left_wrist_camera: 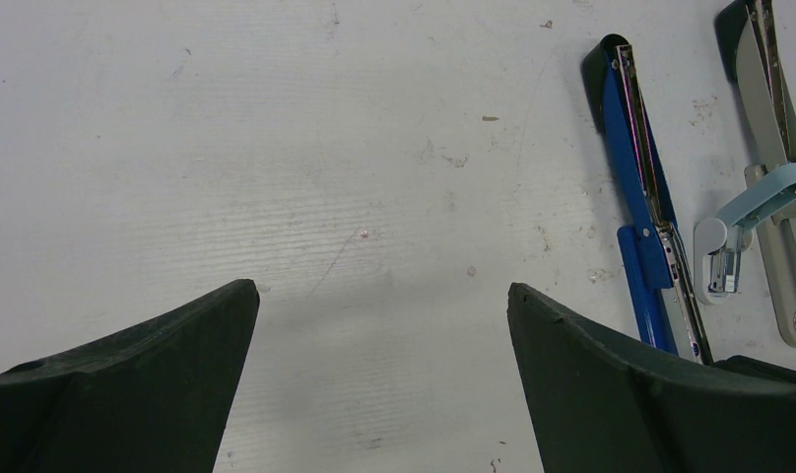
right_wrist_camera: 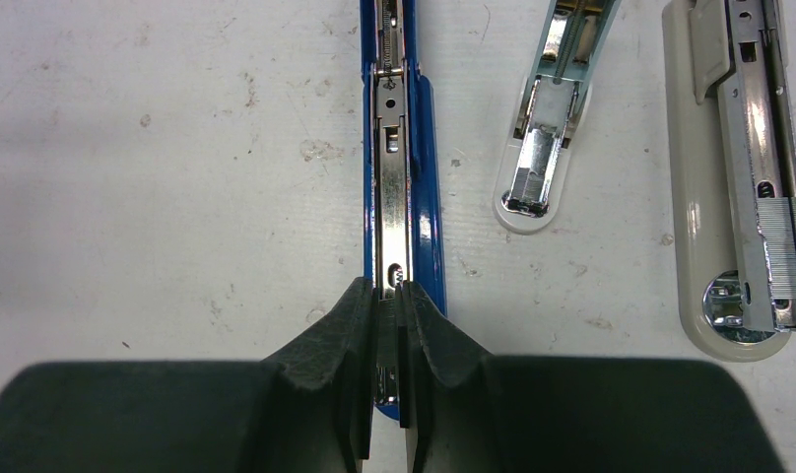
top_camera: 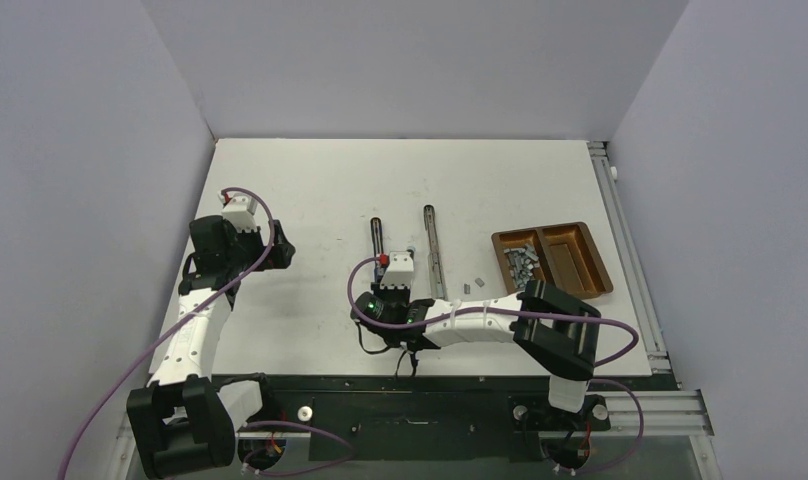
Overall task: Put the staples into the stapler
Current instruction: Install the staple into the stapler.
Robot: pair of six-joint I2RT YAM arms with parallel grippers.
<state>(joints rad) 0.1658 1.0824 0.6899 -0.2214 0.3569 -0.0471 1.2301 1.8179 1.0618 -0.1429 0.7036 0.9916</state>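
Note:
A blue stapler lies opened flat on the white table, its bare metal channel facing up. My right gripper is shut on a short grey strip of staples, held right over the near end of that channel. In the top view this gripper sits at the near end of the blue stapler. More staples fill the left compartment of a brown tray. My left gripper hangs open over bare table, left of the blue stapler, holding nothing.
A beige stapler lies open to the right with a staple strip in its channel. A small pale blue-green stapler lies between the two. A couple of loose staple bits rest near the tray.

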